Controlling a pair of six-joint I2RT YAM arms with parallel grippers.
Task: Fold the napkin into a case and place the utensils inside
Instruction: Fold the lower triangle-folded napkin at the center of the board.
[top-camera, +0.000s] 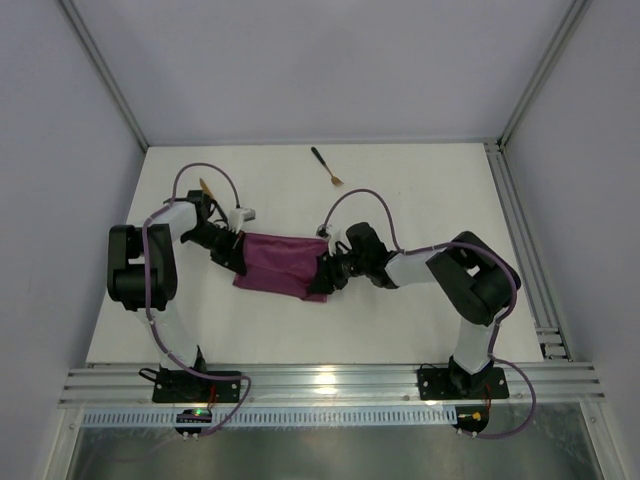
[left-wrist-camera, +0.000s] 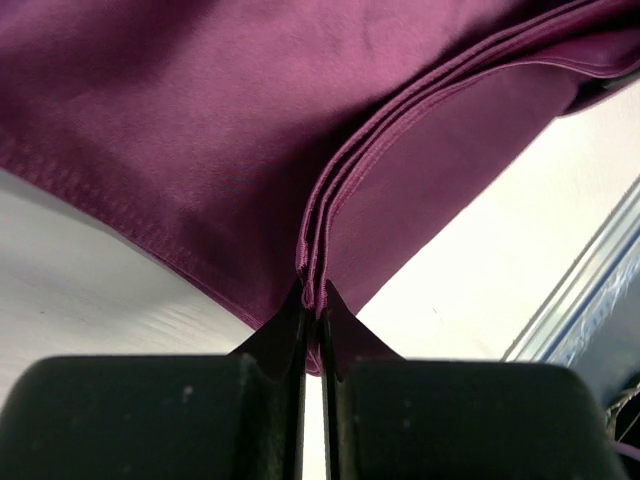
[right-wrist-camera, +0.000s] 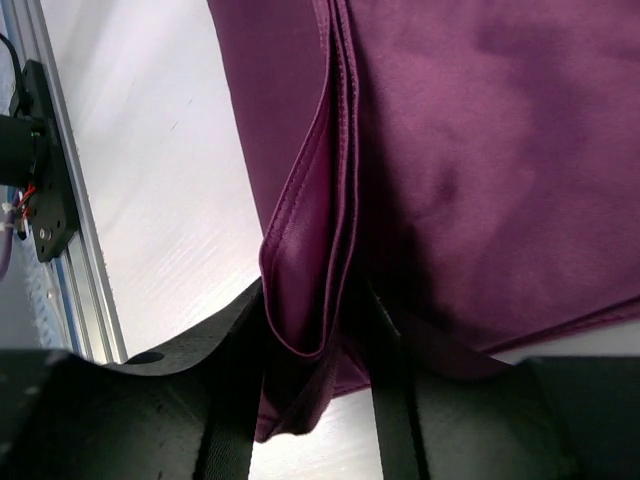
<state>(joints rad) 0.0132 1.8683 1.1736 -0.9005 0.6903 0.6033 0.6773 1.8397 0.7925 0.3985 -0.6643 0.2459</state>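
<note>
Left jaws clench the napkin (top-camera: 283, 264) hems so we keep the fold; right jaws straddle its other end, parted.

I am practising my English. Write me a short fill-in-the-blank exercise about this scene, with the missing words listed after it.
1. The left claw is ____ on the layered edge of the napkin.
2. The fork lies on the ____ side of the napkin, not the near side.
3. The fork has a gold head and a ____ handle.
4. In the top view, the right claw is at the napkin's ____ end.

Missing words: shut; far; black; right.
</note>
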